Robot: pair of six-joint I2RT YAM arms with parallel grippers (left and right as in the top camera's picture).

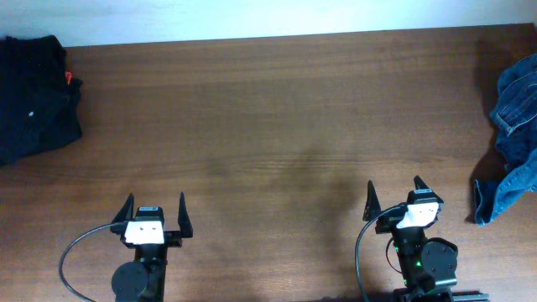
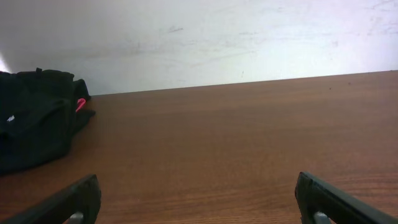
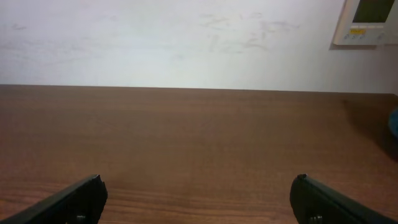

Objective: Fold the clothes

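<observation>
Two grippers sit at the table's near edge, both with jaws spread wide and nothing between them. The left gripper [image 1: 155, 205] and right gripper [image 1: 395, 191] point away across the wood, which looks like a rest pose ahead of any reach. Beyond them the brown table [image 1: 268, 126] runs bare through its middle, leaving room to spread a garment flat. Further out on the right, the jeans [image 1: 516, 143] lie crumpled at the table's right edge, partly cut off by the overhead view and well apart from either gripper. Folding has not begun; the right arm is nearer and seems the likelier one to drag them inward. At the far left corner lies a black garment pile [image 1: 33, 96] with a small red tag [image 1: 69, 80]. Behind is a white wall with a control panel [image 3: 367, 22].
</observation>
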